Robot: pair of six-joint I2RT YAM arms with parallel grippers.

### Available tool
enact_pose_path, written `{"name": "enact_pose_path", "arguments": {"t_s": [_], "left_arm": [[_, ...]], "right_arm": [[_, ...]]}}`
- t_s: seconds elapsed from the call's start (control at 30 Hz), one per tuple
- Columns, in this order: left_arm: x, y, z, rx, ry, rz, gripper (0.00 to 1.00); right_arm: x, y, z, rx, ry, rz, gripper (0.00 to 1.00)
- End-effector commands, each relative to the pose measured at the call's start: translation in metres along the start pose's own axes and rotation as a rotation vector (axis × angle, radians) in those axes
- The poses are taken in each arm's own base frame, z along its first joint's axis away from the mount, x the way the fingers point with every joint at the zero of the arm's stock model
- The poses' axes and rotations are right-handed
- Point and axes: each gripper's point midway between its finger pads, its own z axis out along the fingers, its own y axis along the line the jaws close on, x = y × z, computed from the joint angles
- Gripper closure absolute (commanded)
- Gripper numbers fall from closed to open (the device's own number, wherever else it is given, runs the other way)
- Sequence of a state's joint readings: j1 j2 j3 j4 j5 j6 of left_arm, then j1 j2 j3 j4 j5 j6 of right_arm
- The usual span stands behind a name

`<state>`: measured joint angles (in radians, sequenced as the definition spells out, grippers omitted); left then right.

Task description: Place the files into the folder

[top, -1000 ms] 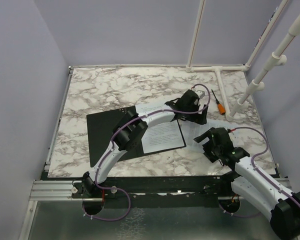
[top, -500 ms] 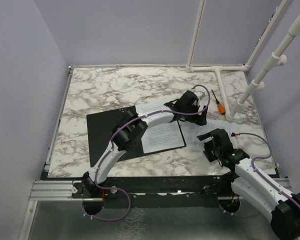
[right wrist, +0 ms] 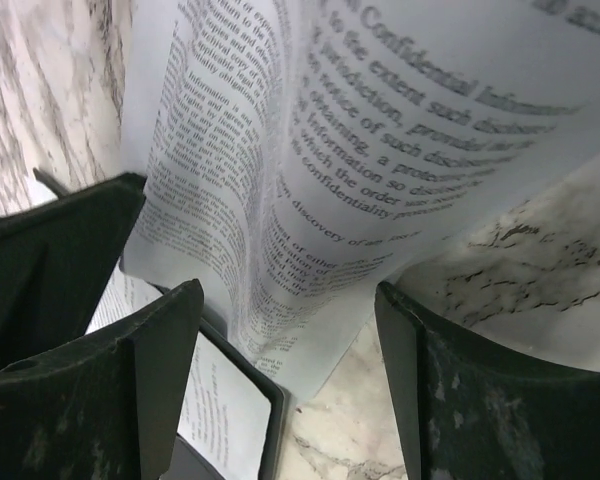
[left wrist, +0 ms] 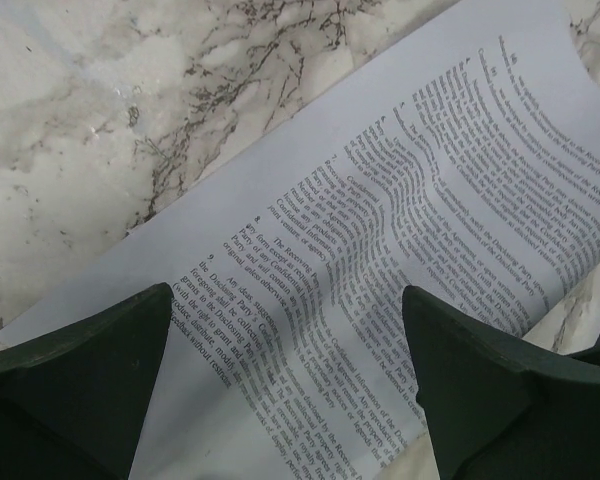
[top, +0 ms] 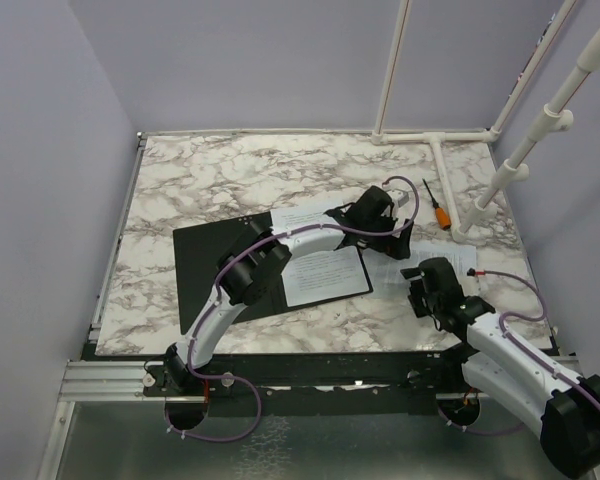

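The first sheet (top: 325,272) is lying in the folder (top: 205,270); we are straddling the second sheet (right wrist: 360,150) at three o'clock, left gripper (left wrist: 285,295) and right gripper (right wrist: 287,292) spread.

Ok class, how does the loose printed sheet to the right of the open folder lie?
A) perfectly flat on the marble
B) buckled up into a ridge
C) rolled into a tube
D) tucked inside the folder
B: the right wrist view shows the loose sheet arching up off the marble table in a ridge.
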<state>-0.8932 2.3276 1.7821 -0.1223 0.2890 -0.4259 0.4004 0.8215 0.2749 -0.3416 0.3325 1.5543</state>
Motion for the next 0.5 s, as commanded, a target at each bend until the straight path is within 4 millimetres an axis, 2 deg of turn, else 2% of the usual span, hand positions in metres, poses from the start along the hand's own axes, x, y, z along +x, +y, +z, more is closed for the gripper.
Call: {"name": "enact_pose_path", "arguments": {"t_s": [0.0,0.23,0.47], "left_arm": [[0.045,-0.006,-0.011,0.000,0.146,-0.015,0.01],[0.051,-0.010,-0.018,0.004,0.157,-0.003,0.01],[0.042,-0.023,-0.026,0.027,0.138,0.010,0.01]], "right_arm": [[-0.020,-0.055,0.007,0.176,-0.125,-0.037,0.27],[-0.031,-0.051,0.002,0.171,-0.174,-0.027,0.47],[-0.047,-0.050,-0.009,0.177,-0.240,-0.027,0.77]]}}
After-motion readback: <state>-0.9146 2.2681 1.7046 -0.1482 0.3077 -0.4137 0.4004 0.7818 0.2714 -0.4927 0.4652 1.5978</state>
